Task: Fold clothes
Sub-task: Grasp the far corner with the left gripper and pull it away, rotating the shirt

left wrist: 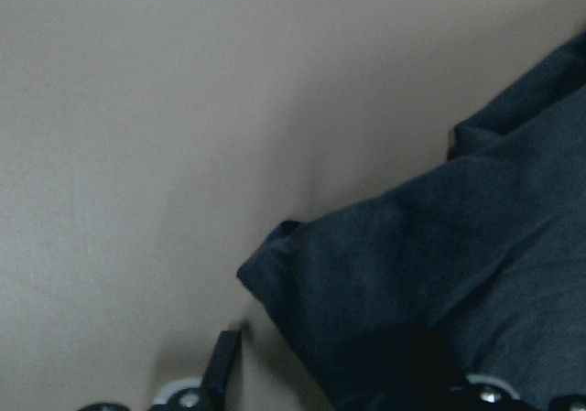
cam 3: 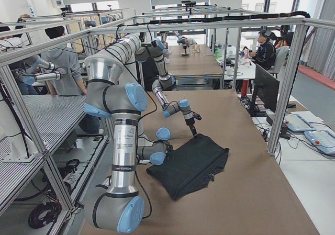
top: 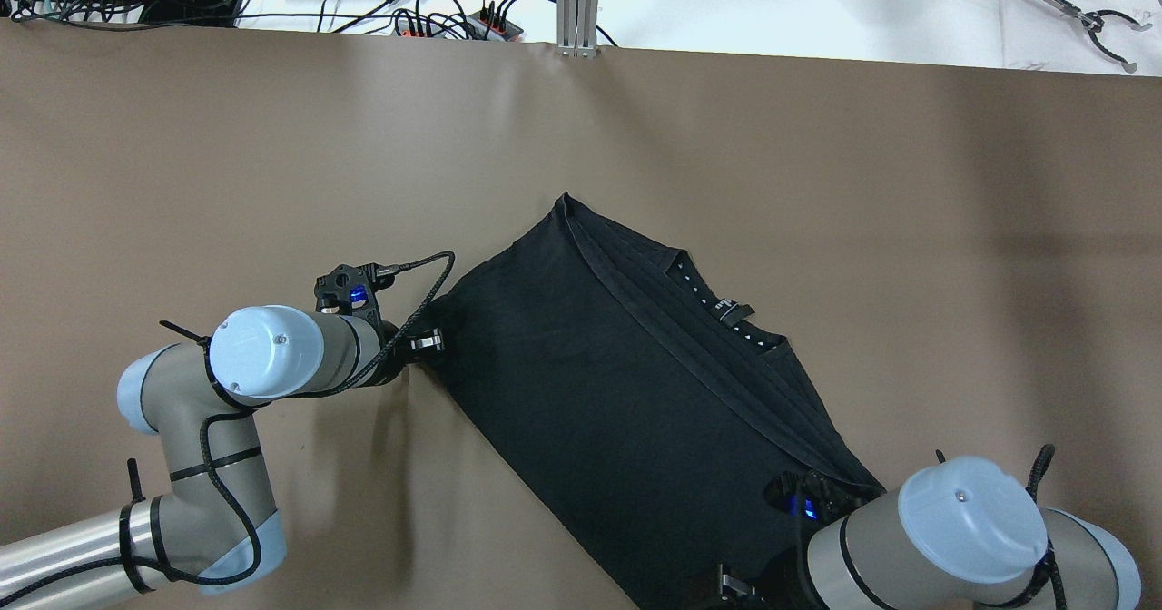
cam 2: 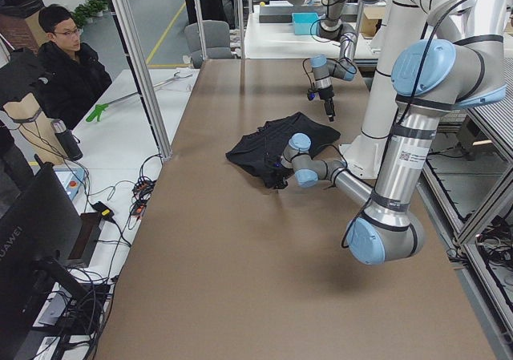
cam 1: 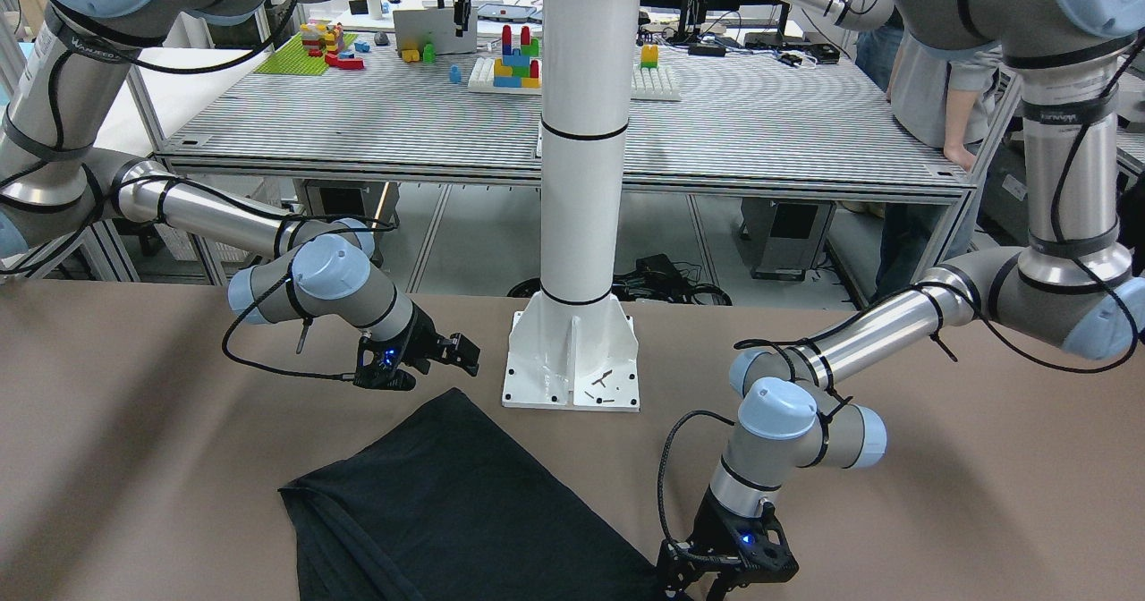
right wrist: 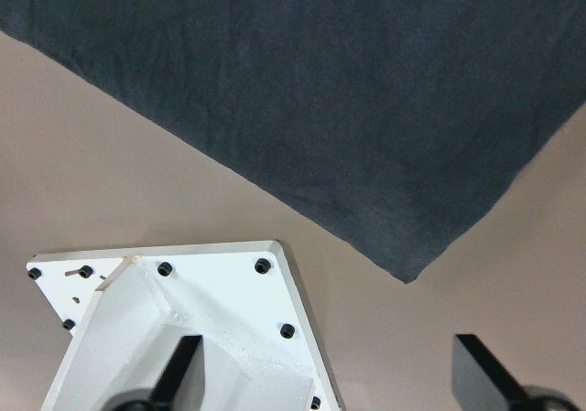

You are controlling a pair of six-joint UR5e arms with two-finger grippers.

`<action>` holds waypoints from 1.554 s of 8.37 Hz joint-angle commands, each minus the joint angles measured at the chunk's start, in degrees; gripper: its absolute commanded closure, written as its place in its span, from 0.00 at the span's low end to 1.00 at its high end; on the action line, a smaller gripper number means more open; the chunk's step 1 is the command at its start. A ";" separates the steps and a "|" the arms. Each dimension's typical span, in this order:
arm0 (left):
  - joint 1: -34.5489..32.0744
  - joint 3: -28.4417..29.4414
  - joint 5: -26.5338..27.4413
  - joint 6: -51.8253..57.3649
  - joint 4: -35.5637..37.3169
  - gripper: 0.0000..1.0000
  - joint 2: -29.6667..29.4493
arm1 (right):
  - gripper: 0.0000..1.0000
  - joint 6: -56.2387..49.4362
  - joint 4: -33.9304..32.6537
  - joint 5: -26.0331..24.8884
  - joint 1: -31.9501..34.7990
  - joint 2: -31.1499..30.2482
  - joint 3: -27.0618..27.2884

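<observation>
I see the garment (top: 617,383) as plain black, with a row of small white dots at its neckline. The table cover (top: 272,156) is flat taupe brown. The pillar (cam 1: 583,136) and its base plate (cam 1: 537,386) are white, and thin black bands ring the pillar. The left arm (top: 236,365) and right arm (top: 962,519) are silver and grey with pale blue caps. The left gripper (top: 427,342) and right gripper (cam 1: 463,355) are black, each lit blue. The back table (cam 1: 760,127) is finely striped grey and white — its toy bricks (cam 1: 514,60) are red, blue, yellow and green.

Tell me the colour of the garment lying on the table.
The garment is plain black; the overhead exterior view shows it best.
</observation>
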 commanded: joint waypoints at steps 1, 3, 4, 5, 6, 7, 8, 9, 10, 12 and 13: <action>-0.58 0.10 -0.24 0.64 -0.22 1.00 0.07 | 0.05 0.00 0.00 -0.01 -0.05 0.06 0.00; -8.79 -1.57 -6.86 6.84 0.48 1.00 0.34 | 0.05 0.17 0.09 -1.75 0.13 0.15 0.09; -12.41 -0.27 -9.18 11.15 0.66 1.00 0.34 | 0.05 0.17 0.09 -1.94 0.13 0.32 0.17; -16.02 3.40 -9.99 16.50 0.57 1.00 -0.62 | 0.05 0.17 0.09 -2.03 0.30 0.41 0.35; -18.14 9.61 -10.17 18.38 0.48 1.00 -5.41 | 0.05 0.17 0.09 -2.55 0.47 0.94 0.26; -19.29 17.59 -10.17 18.49 0.40 1.00 -12.86 | 0.05 0.17 0.09 -4.82 0.48 1.12 0.26; -20.35 26.81 -10.09 18.75 0.13 1.00 -20.59 | 0.05 0.08 0.09 -8.06 0.39 1.12 0.35; -21.40 36.91 -10.08 18.84 -0.13 1.00 -29.54 | 0.05 0.00 0.09 -10.70 0.30 1.12 0.35; -21.68 44.06 -9.74 19.01 -0.13 1.00 -35.81 | 0.05 -0.09 0.00 -12.99 0.30 1.12 0.09; -21.68 53.31 -7.81 19.28 -4.58 1.00 -41.21 | 0.05 -0.18 0.00 -16.95 0.04 1.12 0.00; -21.59 56.84 -6.06 19.37 -6.18 1.00 -43.49 | 0.05 -0.18 -0.17 -18.62 -0.14 1.12 -0.09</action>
